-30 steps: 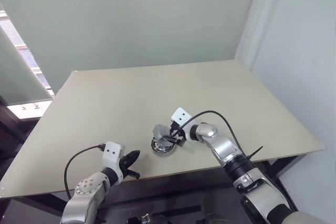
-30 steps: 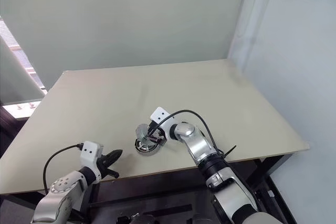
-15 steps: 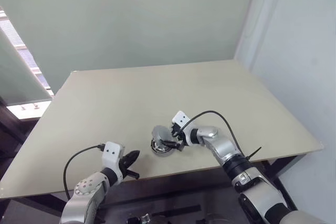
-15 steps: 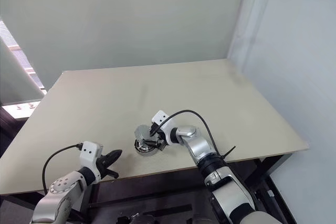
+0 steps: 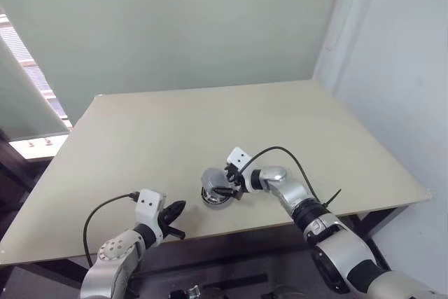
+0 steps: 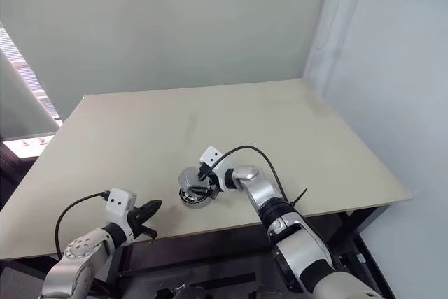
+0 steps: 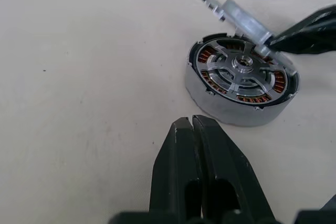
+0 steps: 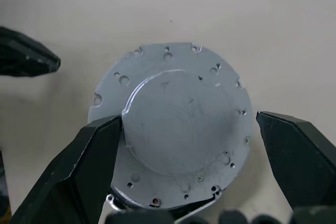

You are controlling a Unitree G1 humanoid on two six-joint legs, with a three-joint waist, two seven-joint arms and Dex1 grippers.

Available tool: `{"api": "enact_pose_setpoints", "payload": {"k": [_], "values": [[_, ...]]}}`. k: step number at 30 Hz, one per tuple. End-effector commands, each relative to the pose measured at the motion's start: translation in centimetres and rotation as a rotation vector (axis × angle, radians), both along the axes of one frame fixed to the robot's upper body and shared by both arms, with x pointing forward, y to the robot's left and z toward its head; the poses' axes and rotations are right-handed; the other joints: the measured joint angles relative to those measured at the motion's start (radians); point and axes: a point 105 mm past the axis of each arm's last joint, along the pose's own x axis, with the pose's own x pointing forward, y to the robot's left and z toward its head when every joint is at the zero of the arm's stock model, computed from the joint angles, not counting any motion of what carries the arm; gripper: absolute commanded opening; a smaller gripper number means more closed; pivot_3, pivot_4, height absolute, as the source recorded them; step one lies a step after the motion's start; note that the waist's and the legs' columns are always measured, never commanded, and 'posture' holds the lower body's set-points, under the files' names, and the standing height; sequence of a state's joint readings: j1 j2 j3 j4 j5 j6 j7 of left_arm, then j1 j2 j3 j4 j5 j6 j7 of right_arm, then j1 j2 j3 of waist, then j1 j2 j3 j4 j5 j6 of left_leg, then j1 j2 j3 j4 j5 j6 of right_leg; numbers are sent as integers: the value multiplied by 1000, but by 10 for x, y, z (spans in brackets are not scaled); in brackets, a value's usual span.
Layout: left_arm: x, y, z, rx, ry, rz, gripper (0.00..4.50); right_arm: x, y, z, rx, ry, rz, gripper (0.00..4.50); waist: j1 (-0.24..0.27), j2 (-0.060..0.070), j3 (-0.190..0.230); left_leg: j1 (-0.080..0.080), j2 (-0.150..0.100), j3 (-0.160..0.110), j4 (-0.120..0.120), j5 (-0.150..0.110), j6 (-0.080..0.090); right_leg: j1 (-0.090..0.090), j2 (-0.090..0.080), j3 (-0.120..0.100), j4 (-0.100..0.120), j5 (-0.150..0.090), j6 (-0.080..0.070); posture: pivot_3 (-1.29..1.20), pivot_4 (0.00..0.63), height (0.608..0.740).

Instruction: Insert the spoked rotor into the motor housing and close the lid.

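The round silver motor housing (image 7: 231, 109) sits on the table near its front edge, and the spoked rotor (image 7: 242, 70) lies inside it among copper windings. The flat silver lid (image 7: 237, 18) leans tilted on the housing's far rim, half raised. My right gripper (image 5: 228, 184) reaches in from the right, open wide, with one black finger on each side of the lid (image 8: 181, 124); one finger (image 8: 100, 145) touches the lid's edge. My left gripper (image 7: 193, 123) is shut and holds nothing, resting a short way to the left of the housing (image 5: 215, 197).
The beige table (image 5: 210, 124) stretches wide behind the housing. Its front edge (image 5: 266, 223) runs close beneath both grippers. A black cable (image 5: 280, 150) loops over the right wrist. A wall stands behind the table and a window to the left.
My right forearm has shifted only slightly and its wrist has barely moved at the lid, while the fingers stay beside the housing. The left arm has not moved.
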State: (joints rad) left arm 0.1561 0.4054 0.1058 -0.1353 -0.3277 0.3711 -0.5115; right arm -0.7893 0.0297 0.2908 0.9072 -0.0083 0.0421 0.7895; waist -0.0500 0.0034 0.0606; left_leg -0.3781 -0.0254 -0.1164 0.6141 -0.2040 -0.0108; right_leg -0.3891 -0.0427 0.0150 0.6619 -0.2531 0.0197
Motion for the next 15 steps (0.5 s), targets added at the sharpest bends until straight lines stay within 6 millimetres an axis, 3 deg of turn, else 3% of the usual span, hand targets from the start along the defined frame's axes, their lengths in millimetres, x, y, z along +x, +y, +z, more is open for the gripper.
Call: {"api": "enact_pose_setpoints", "payload": {"k": [1, 5, 15], "values": [[3, 5, 18, 16, -66, 8, 0, 4, 8, 16, 34, -40, 32, 4321, 0, 0, 0, 0, 0, 0, 0, 0, 0, 0, 0, 0, 0, 0, 0, 0, 0, 740], [1, 6, 18, 18, -65, 12, 0, 4, 10, 16, 35, -36, 39, 3301, 0, 0, 0, 0, 0, 0, 0, 0, 0, 0, 1, 0, 0, 0, 0, 0, 0, 740], [-1, 8, 18, 19, -64, 18, 0, 0, 13, 15, 17, -17, 93, 3230, -1, 0, 0, 0, 2, -1, 0, 0, 0, 0, 4, 1, 0, 1, -2, 0, 0, 740]]}}
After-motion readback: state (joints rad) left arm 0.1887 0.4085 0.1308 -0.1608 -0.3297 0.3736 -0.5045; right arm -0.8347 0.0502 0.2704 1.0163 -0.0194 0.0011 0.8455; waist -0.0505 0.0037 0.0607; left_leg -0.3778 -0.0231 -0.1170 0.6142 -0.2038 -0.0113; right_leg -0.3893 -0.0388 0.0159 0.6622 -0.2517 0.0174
